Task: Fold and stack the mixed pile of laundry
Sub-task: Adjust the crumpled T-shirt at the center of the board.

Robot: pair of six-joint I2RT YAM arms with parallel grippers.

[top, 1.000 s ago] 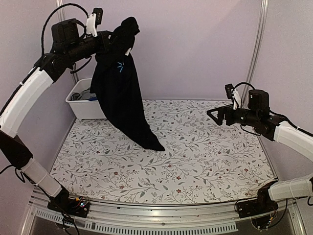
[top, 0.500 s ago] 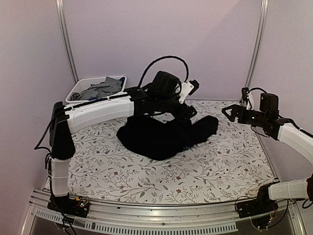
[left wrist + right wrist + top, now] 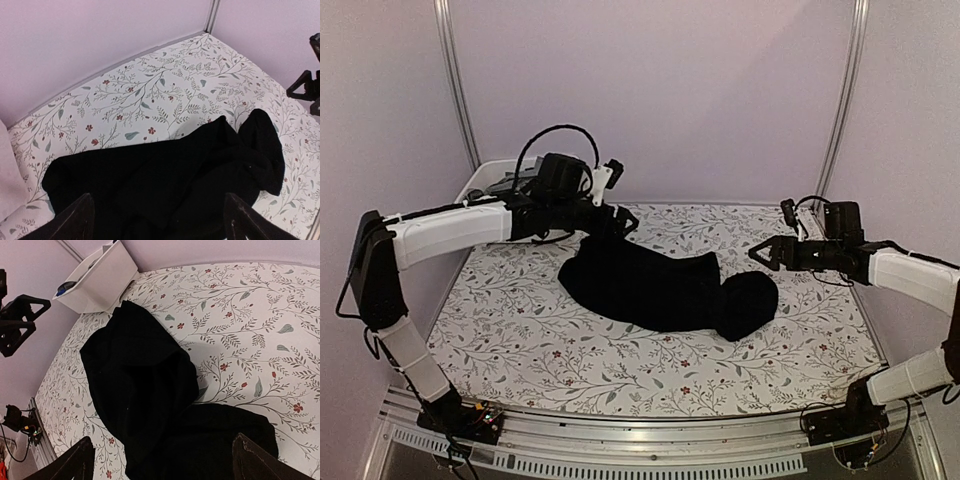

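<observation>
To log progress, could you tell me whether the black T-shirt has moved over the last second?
Yes. The black T-shirt came down from hanging beside the white bin onto the floral mat.

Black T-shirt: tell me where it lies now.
In the top view the black T-shirt lies crumpled mid-table on the floral cloth, between the left gripper and the right gripper.

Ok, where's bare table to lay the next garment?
Free: the table strip between the black T-shirt and the near edge, and the far strip behind the shirt. Crowded: the far-left corner by the white bin and left tool.
</observation>
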